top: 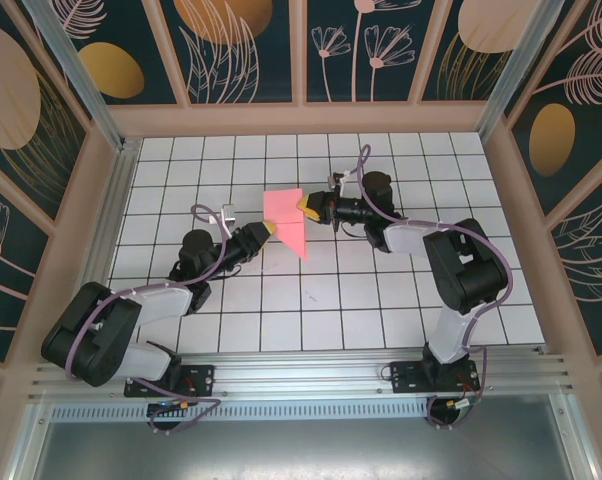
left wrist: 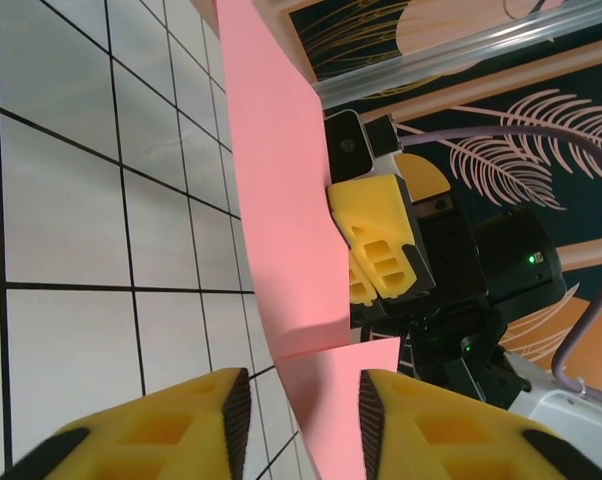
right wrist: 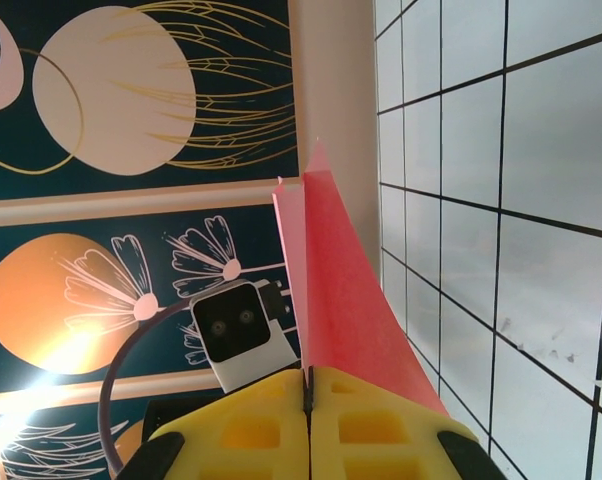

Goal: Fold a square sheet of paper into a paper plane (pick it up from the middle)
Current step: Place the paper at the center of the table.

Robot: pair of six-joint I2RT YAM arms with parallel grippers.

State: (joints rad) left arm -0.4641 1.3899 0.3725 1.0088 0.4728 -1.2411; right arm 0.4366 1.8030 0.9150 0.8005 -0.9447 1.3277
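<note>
The pink-red sheet of paper (top: 286, 215) hangs folded above the middle of the table, one pointed corner aimed toward the near side. My right gripper (top: 303, 207) is shut on its right edge; in the right wrist view the yellow jaws (right wrist: 308, 375) meet with the paper (right wrist: 336, 280) rising out of the seam. My left gripper (top: 271, 228) comes in from the left at the sheet's lower part. In the left wrist view its jaws (left wrist: 304, 385) stand apart on either side of the paper (left wrist: 281, 200), with a gap still showing at each pad. The right gripper's fingers (left wrist: 376, 240) sit just behind the sheet.
White gridded tabletop (top: 311, 290) lies under both arms, ringed by a wooden frame and patterned walls (top: 301, 110). The left wrist's camera block (right wrist: 236, 330) sits close behind the paper, facing the right gripper. Both arms reach inward from the near edge.
</note>
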